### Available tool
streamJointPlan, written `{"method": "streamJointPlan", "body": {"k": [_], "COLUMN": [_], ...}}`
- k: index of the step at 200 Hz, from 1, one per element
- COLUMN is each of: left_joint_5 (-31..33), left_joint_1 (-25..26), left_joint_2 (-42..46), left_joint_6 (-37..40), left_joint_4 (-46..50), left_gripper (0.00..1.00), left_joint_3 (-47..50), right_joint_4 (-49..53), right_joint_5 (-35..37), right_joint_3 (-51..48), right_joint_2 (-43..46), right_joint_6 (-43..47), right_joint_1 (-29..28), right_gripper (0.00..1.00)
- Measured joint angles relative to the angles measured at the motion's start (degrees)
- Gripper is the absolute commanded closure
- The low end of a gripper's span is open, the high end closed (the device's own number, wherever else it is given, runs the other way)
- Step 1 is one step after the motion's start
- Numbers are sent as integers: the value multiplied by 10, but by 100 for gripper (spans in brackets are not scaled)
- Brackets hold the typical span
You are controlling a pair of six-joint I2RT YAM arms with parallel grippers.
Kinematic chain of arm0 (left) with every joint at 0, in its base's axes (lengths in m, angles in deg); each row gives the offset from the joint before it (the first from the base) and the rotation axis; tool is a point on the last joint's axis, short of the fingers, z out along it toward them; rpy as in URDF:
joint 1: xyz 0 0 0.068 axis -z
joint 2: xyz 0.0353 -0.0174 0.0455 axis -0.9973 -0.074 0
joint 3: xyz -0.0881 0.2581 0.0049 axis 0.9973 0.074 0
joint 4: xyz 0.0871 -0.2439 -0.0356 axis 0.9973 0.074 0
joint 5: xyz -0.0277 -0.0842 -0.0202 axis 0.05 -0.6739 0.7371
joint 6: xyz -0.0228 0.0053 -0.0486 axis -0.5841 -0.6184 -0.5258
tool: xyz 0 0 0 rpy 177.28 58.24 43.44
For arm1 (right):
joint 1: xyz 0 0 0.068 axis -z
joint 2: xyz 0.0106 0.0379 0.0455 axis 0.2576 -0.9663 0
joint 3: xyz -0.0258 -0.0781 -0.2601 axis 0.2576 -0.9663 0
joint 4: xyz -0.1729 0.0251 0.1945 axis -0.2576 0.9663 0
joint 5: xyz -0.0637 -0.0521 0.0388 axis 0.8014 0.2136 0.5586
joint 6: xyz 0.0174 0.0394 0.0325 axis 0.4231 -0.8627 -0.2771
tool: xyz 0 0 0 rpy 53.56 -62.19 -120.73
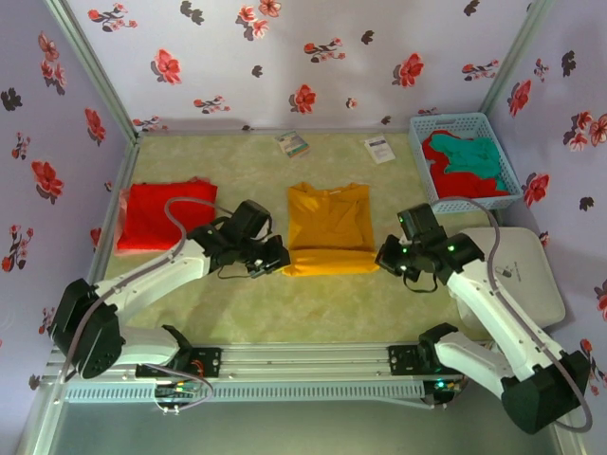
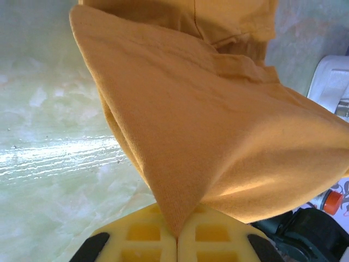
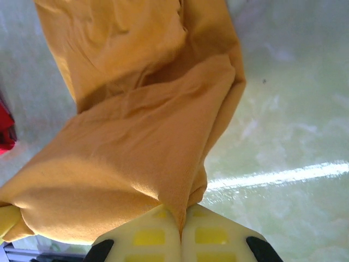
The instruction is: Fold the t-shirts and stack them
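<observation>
firmly, left claw (image 2: 177, 234) and right claw (image 3: 181, 218) each pinch a near corner of the mustard t-shirt (image 1: 329, 223).

Blue basket (image 1: 451, 118), 2 paper cards (image 1: 293, 144)

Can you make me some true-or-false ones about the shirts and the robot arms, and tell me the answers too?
1. The left tool and the right tool each pinch a near corner of the yellow shirt. True.
2. The folded red shirt lies to the right of the yellow shirt. False: it lies to its left.
3. The blue basket holds a teal shirt. True.
4. The left tool is wide open. False: it is shut on the yellow shirt.
5. Two paper cards lie near the far edge of the table. True.
</observation>
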Motion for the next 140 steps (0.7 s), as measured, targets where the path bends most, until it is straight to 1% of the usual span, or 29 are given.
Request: {"method": "streamJointPlan", "body": {"k": [55, 140], "left_joint_5": [-24, -78], "left_joint_1": [-42, -100], "left_joint_2": [-42, -115], "left_joint_6": [25, 75], "left_joint_4": [19, 40], "left_gripper": [100, 100], "left_joint_3": [-65, -136], "right_joint_4": [-2, -35], "right_joint_5": [21, -10], "right_joint_3": [64, 110], "right_joint_2": [-63, -146], "right_joint_6": [19, 57], "right_joint_1": [11, 65], "right_gripper": [100, 100]}}
